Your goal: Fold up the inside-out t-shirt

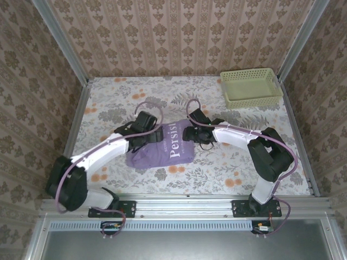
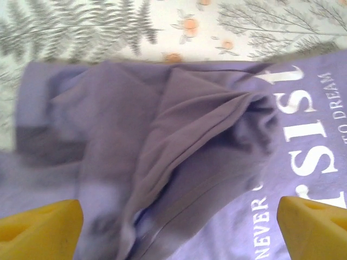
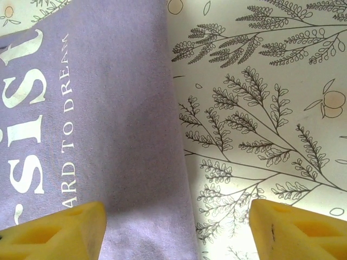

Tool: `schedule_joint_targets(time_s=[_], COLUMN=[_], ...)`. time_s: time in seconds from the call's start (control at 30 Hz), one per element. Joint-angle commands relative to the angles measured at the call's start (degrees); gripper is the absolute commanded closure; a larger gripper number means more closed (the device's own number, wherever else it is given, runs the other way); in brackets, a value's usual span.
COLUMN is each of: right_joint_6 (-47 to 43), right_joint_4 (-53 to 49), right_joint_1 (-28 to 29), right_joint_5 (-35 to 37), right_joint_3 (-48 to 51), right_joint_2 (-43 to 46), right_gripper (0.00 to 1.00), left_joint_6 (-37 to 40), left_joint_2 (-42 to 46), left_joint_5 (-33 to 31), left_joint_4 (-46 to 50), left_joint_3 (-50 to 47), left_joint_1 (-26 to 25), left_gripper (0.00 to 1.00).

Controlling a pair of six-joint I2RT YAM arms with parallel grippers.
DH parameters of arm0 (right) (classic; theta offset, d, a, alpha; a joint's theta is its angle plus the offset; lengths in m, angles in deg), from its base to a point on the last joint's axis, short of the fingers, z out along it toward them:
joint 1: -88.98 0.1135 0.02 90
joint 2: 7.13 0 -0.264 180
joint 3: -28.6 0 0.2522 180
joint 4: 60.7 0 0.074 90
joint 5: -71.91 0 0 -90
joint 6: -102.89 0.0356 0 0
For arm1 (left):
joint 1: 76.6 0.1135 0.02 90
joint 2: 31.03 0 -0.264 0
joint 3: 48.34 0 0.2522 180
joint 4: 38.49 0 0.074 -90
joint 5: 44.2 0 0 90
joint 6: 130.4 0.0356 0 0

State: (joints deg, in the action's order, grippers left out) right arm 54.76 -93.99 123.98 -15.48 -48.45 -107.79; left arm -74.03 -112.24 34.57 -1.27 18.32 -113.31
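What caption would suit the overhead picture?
The left gripper and right gripper poised open over a partly folded lavender t-shirt with white lettering on a floral table, a pale green mesh basket beyond.

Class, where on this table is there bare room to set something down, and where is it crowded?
Bare: the back-left table between the left rail and the basket, behind the t-shirt; also the front strip between t-shirt and near rail. Crowded: the centre, where left gripper and right gripper hang over the t-shirt.
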Motion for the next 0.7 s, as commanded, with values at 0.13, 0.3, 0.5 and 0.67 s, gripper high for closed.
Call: schedule_joint_targets(time_s=[0.13, 0.3, 0.5, 0.67], right_joint_6=[0.4, 0.6, -1.0, -3.4], right_joint_4=[0.4, -0.3, 2.0, -1.5], right_joint_1=[-0.3, -1.0, -1.4, 0.1], right_joint_5=[-1.3, -2.7, -8.2, -7.6], right_joint_3=[-1.1, -3.2, -4.5, -7.4], right_joint_2=[-0.7, -4.7, -8.0, -9.2], right_gripper=[0.25, 0.26, 0.34, 0.55], left_joint_6=[2.8, 2.3, 2.3, 2.1], left_joint_2=[-11.5, -11.3, -8.5, -5.8], left_joint_5=[5.3, 6.2, 8.7, 11.3], left_joint_4=[-1.8, -2.8, -3.8, -4.6], left_joint_3=[5.4, 4.9, 2.3, 0.6], left_joint_1=[2.3, 5.6, 8.6, 9.4], left_gripper=[0.19, 0.57, 0.85, 1.00])
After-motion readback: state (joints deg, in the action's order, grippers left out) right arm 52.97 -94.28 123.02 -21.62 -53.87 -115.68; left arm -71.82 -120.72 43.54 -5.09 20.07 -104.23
